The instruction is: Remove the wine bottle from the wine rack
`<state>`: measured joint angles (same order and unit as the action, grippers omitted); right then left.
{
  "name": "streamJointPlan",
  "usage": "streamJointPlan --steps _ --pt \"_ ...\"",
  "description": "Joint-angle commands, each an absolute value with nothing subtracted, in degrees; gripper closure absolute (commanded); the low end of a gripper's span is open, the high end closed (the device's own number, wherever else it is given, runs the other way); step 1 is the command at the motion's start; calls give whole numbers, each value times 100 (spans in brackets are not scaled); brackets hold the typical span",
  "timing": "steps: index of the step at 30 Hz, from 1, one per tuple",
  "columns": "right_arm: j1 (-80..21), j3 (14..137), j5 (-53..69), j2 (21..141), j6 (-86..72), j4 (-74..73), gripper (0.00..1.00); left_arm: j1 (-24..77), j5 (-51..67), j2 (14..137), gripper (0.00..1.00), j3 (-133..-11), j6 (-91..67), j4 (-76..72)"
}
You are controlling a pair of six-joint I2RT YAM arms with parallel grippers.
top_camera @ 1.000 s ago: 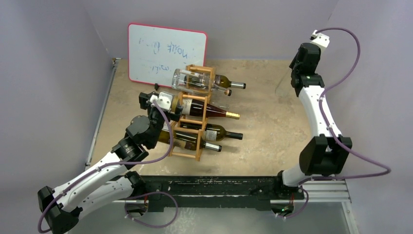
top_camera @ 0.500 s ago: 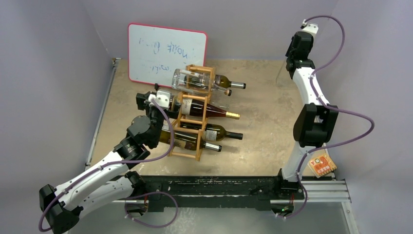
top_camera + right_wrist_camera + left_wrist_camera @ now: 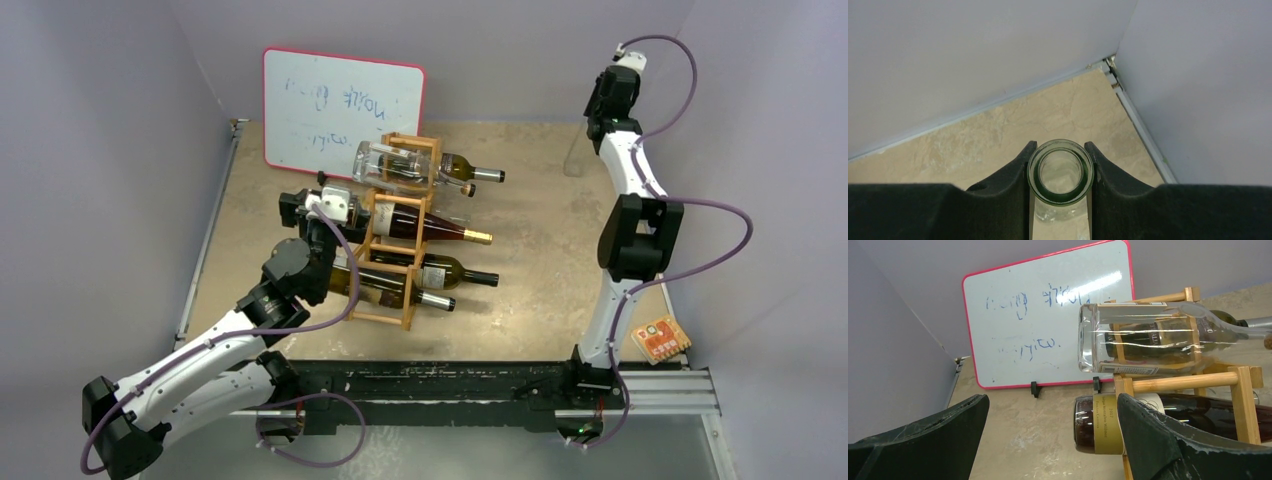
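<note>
Wine bottle lying in the wine rack mid-surface, its base protruding toward the left jaws, which are spread wide and empty, apparently aligned to draw it out; right jaws clamped on a clear bottle at its neck, near the far-right corner of the tan surface, lilac walls around

Wine rack of matt pale wood, probably unvarnished; wine bottle and green-tinted bottle glossy glass.
</note>
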<state>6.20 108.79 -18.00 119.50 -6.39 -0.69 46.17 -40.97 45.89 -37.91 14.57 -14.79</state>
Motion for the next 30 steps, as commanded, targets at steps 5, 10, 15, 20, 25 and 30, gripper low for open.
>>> streamJointPlan --steps 5,10,15,20,25,30 --pt "642 11273 -1692 11889 -613 222 91 4632 -4175 4547 0 -3789 1519 -1837" --pt "642 11157 -1686 11858 -595 174 58 4632 -4188 4558 0 -3780 1525 -1848" --pt "642 11239 -1664 11809 -549 -9 22 4631 -4188 4554 0 -3779 1528 -1837" --pt "644 11425 -1673 11598 -499 -339 1 4632 -4260 4572 0 -3772 1553 -1837" --pt "642 11376 -1742 11010 -644 -709 0 4632 -4248 4562 0 -3766 1530 -1837" --pt "634 10831 -1261 10065 -1027 -838 0 4632 -4152 4512 0 -3809 1504 -1757"
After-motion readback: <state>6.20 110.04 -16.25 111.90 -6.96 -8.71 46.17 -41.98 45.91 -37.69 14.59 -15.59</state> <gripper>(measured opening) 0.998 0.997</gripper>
